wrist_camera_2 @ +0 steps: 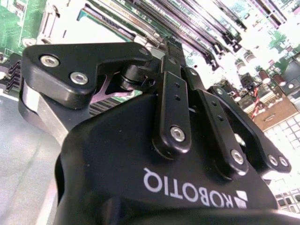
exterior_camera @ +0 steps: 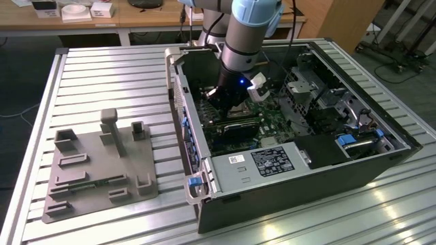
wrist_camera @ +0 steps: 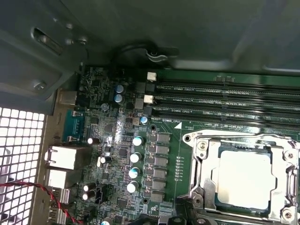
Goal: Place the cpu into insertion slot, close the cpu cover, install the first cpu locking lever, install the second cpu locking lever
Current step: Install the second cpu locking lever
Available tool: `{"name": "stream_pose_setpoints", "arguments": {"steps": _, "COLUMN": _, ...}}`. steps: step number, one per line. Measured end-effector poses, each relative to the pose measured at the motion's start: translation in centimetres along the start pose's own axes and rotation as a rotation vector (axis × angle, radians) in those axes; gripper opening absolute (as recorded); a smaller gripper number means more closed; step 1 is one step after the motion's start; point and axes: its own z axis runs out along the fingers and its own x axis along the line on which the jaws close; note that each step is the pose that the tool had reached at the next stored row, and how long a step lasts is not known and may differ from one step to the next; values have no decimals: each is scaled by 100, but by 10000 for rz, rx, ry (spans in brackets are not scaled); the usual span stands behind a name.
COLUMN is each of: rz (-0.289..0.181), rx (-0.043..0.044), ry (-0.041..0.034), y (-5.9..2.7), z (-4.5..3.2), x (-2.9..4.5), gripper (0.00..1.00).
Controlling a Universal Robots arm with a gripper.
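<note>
Already, the cpu sat in the insertion slot with the cpu cover lowered around it; lever status was unclear. The gripper hovered above, jaws closed on nothing.

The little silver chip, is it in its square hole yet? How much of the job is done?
Yes, the cpu already sits in the insertion slot, and the cpu cover looks folded down around it. In the exterior view the gripper hangs low over that spot inside the computer case. I cannot tell whether the two locking levers are fastened, so those may be left.
</note>
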Motion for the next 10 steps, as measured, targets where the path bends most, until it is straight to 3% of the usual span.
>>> {"name": "stream_pose_setpoints", "arguments": {"steps": 10, "rz": -100, "rx": -23, "ry": 4, "y": 5, "z": 20, "x": -1, "gripper": 11}}
